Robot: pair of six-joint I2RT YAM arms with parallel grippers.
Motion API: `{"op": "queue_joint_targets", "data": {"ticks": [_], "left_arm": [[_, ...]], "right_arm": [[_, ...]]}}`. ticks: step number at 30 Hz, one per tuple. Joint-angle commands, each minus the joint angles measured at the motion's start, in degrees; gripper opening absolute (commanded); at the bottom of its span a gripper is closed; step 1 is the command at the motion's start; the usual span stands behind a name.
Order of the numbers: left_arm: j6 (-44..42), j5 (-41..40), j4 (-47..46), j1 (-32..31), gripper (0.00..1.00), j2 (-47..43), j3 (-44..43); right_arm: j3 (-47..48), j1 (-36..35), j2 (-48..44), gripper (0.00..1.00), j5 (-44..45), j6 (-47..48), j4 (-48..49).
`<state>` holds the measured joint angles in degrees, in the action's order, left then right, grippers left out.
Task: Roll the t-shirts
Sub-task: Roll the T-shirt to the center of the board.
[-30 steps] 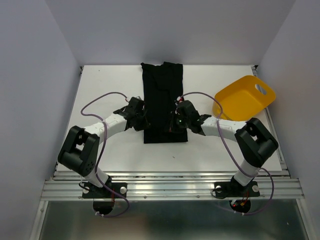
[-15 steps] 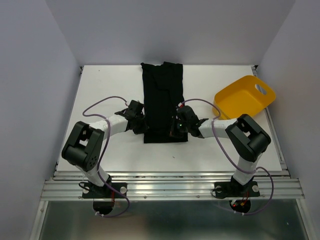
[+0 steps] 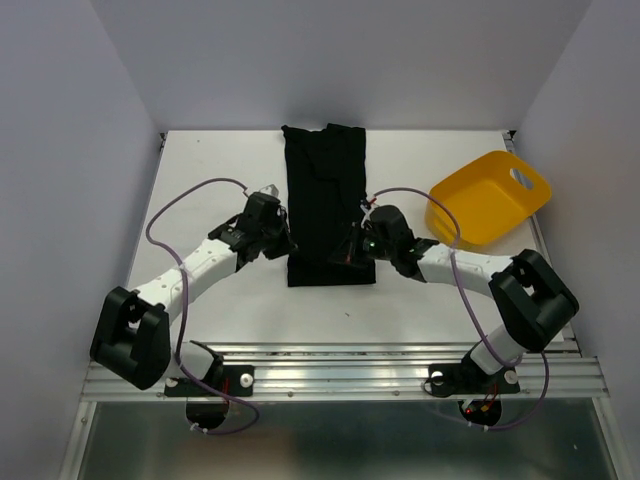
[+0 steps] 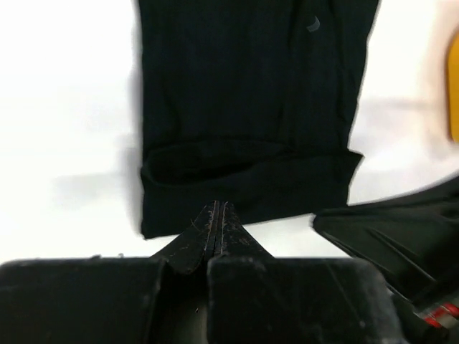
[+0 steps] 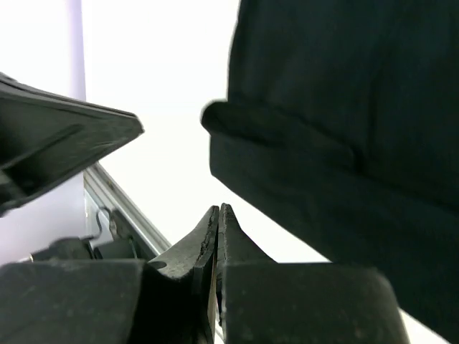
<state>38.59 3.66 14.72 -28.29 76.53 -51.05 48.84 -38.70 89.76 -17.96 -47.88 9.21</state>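
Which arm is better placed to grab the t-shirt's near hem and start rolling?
Left, slightly. The left gripper has its shut tips at the near hem of the black t-shirt; the right gripper sits over the t-shirt too, near the same hem. Both must open first.

left arm (image 3: 195, 268) and right arm (image 3: 465, 264): white links, black joints, looping purple cables (image 3: 200, 184), scuffed black gripper fingers (image 4: 204, 231).
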Motion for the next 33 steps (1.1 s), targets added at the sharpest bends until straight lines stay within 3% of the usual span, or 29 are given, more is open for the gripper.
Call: {"op": "queue_joint_targets", "data": {"ticks": [1,7,14,19,33], "left_arm": [[1.0,5.6,-2.1,-2.5,0.0,-0.5,2.6],[5.3,14.3,-11.8,-2.8,0.0,2.6,9.5],[5.4,12.5,-14.3,-2.9,0.0,9.7,12.7],[4.2,10.8,-14.2,-2.8,0.0,9.3,12.6],[1.9,6.6,-6.9,-2.3,0.0,3.8,4.9]], "right_arm": [[-4.1,0.6,1.5,0.01,-4.5,-2.8,5.6],[-6.6,1.3,4.6,0.01,-6.7,-5.3,10.2],[-9.0,2.5,10.2,0.01,-3.6,-4.2,10.2],[-10.5,3.0,11.8,0.01,-2.2,-2.7,10.1],[-12.0,9.0,-0.6,0.01,-5.9,0.4,6.9]]}}
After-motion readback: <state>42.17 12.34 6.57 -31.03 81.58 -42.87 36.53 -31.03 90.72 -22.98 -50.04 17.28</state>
